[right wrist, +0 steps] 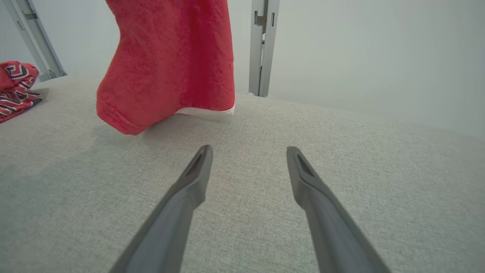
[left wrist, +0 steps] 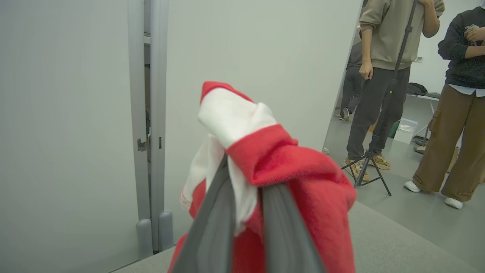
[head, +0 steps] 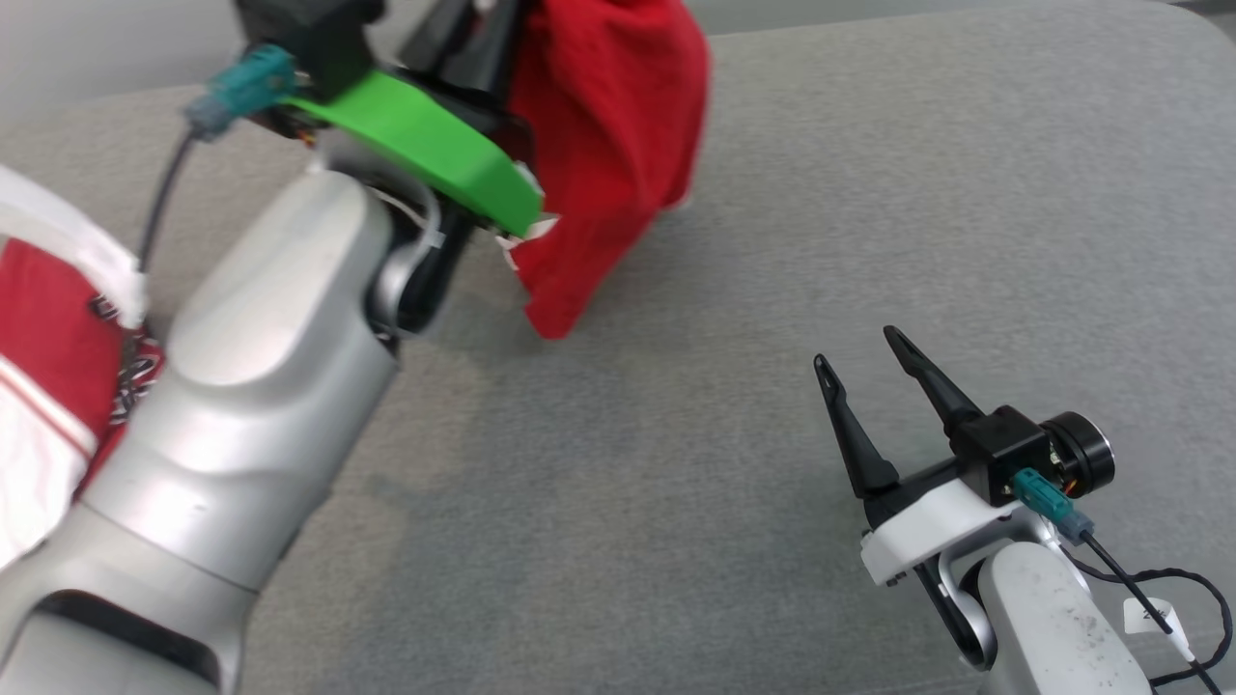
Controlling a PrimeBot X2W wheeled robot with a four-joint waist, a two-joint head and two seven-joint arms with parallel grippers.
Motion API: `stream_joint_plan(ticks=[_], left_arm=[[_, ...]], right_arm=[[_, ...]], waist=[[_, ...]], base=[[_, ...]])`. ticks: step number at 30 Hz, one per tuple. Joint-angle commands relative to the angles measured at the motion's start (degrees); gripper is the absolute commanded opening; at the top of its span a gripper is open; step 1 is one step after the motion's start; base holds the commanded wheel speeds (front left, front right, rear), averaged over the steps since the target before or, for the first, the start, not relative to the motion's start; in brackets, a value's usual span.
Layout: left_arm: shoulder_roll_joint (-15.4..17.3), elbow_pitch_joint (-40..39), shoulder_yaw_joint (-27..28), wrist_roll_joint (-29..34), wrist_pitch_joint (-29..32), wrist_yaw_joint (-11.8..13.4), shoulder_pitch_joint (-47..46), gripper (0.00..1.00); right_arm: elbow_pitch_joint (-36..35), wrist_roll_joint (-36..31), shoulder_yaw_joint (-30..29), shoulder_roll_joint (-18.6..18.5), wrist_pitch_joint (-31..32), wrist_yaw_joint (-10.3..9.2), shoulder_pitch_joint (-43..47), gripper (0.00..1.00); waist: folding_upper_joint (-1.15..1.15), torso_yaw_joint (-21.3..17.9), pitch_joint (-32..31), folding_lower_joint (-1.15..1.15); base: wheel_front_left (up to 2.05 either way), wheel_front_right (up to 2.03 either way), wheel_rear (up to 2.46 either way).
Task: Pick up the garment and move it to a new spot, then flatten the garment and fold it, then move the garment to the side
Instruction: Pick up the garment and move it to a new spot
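Fuzzy red cloth garment (head: 618, 125), bench (head: 869, 193) covered in matt grey woven fabric, right tool (head: 855, 346) moulded in matt dark plastic.

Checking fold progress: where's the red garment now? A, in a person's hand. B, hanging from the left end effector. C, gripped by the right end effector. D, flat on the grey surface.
B: the left end effector is shut on the red garment; the right end effector is open, empty.
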Motion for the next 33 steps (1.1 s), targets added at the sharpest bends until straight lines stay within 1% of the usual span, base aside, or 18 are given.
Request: stream_joint_plan(ticks=[1, 4, 8, 9, 10, 11, 15, 17, 19, 26, 33], left_arm=[[-1.15, 0.68, -0.50, 0.22, -0.26, -0.23, 1.14, 0.00], [-4.31, 2.51, -1.49, 0.79, -0.30, -0.37, 2.39, 0.00], [-6.37, 5.04, -1.12, 3.46, -0.28, -0.38, 5.01, 0.00], [-6.51, 5.73, -0.85, 4.35, -0.28, -0.38, 5.82, 0.32], [-6.66, 6.73, -0.53, 5.72, -0.28, -0.37, 7.35, 0.96], [-6.74, 7.34, -0.14, 6.85, -0.28, -0.35, 8.32, 1.00], [-6.62, 8.53, 3.75, 11.06, -0.29, -0.21, 13.44, 1.00], [-5.74, 8.33, 6.20, 14.11, -0.29, 0.41, 16.45, 1.00], [-5.52, 7.36, 10.08, 15.96, -0.28, 1.07, 20.42, 1.00], [-3.90, 2.98, 22.19, 22.60, -0.29, 1.37, 31.66, 1.00], [-4.60, -1.84, 32.55, 29.15, -0.23, 0.76, 42.66, 1.00]], right_arm=[[-0.15, 0.16, -0.10, 0.18, -0.04, -0.04, 0.78, 1.00], [-0.16, 0.28, 0.00, 0.29, -0.04, -0.04, 0.82, 1.00], [-0.21, 0.21, -0.19, 0.45, -0.04, -0.04, 0.92, 1.00], [-0.24, 0.19, -0.24, 0.49, -0.04, -0.04, 0.88, 1.00], [-0.22, 0.21, -0.37, 0.51, -0.04, -0.04, 0.87, 1.00], [-0.19, 0.23, -0.46, 0.52, -0.04, -0.04, 0.86, 1.00], [0.25, 0.05, -0.60, 0.58, -0.04, -0.04, 0.80, 1.00], [0.40, 0.13, -0.72, 0.59, -0.04, -0.04, 0.79, 1.00], [0.50, 0.05, -0.79, 0.56, -0.04, -0.04, 1.02, 1.00], [0.69, -0.27, -1.62, 0.18, -0.04, -0.04, 2.43, 1.00], [1.15, 0.12, -2.22, -0.28, -0.04, -0.04, 4.62, 1.00]], waist=[[0.00, -4.80, -0.81, 0.00], [0.00, -6.30, -0.55, 0.00], [0.00, -7.05, -0.19, 0.00], [0.00, -7.08, -0.09, 0.00], [0.00, -7.01, -0.03, 0.00], [0.00, -6.88, 0.02, 0.00], [0.00, -5.88, -0.39, 0.00], [0.00, -5.22, -0.77, 0.00], [0.00, -4.53, -1.34, 0.00], [0.00, -2.20, -3.91, 0.00], [0.00, -0.29, -7.49, 0.00]], base=[[0.00, 0.00, 0.00], [0.00, 0.00, 0.00], [0.00, 0.00, 0.00], [0.00, 0.00, 0.00], [0.00, 0.00, 0.00], [0.00, 0.00, 0.00], [0.00, 0.00, 0.00], [0.00, 0.00, 0.00], [0.00, 0.00, 0.00], [0.00, 0.00, 0.00], [0.00, 0.00, 0.00]])
